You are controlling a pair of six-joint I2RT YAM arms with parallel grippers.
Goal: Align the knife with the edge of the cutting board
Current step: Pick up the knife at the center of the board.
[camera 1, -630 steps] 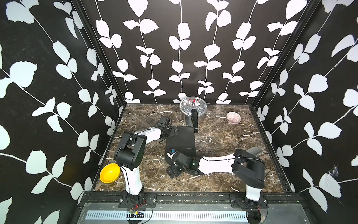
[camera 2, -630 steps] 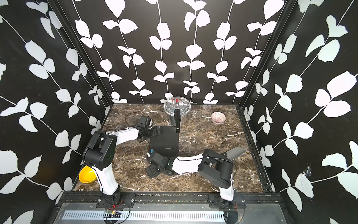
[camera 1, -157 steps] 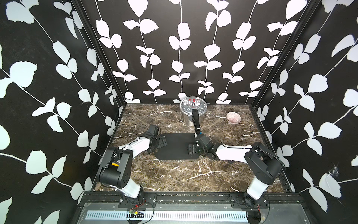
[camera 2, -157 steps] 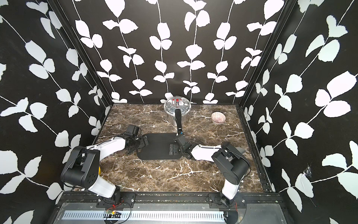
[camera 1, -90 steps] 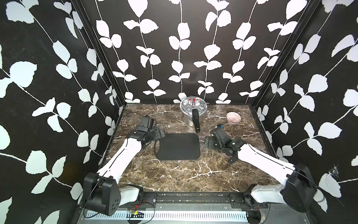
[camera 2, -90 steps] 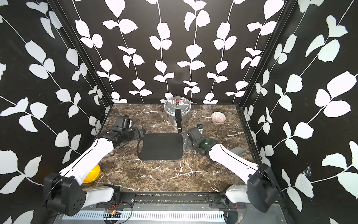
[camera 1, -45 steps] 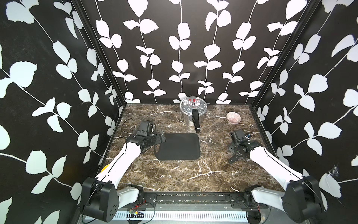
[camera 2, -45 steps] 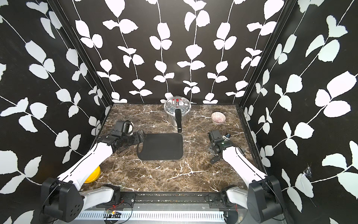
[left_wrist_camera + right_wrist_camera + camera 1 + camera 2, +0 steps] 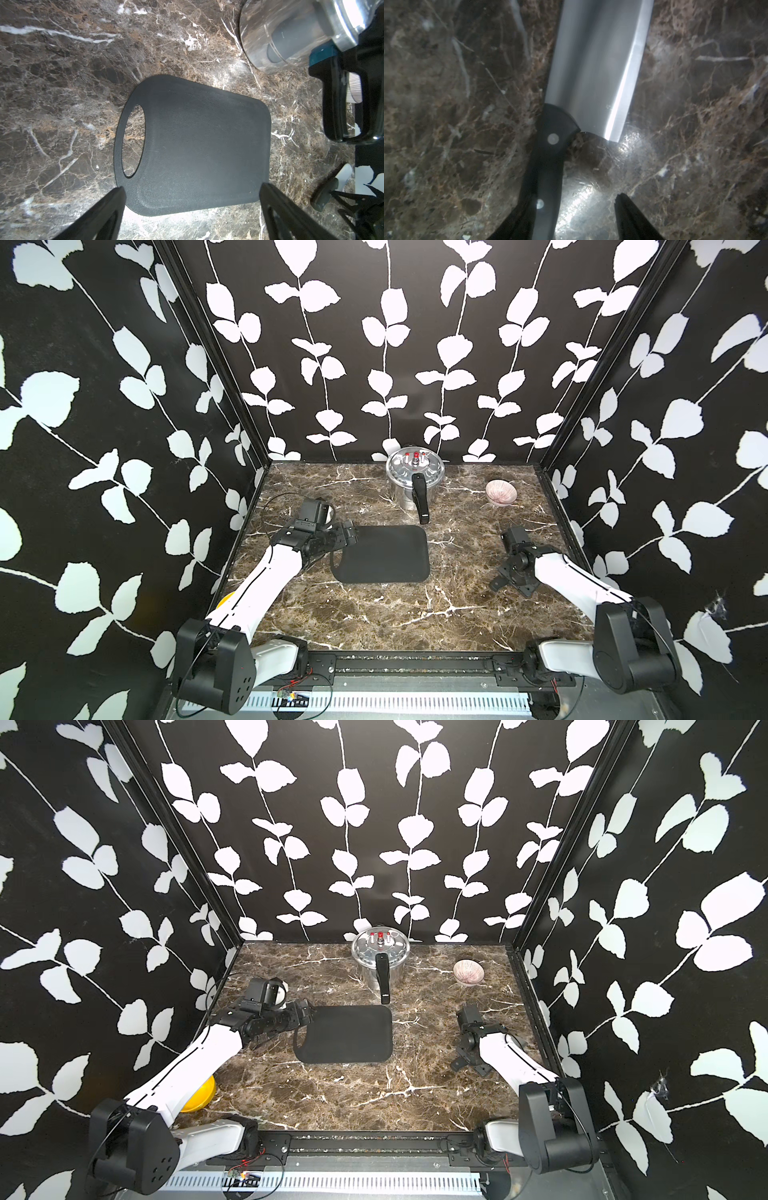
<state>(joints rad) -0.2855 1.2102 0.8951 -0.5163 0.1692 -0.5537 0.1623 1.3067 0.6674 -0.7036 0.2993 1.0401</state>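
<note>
Right tool (image 9: 569, 205) straddling the knife (image 9: 577, 99) handle, jaws half spread, not yet pinching.
Knife lies flat on the right of the desk (image 9: 374, 614), well apart from the cutting board (image 9: 384, 553). Its handle sits off-centre between the jaws, so centring before closing should stop the blade swinging. Left tool (image 9: 192, 187) hovers spread and empty over the board. A second ago the right tool hung beside the board.

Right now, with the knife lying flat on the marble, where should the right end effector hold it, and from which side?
Probably the knife's black riveted handle, from above, closing across its narrow width. The blade lies flat, with little to pinch; the handle sits between the right end effector's open fingers.
</note>
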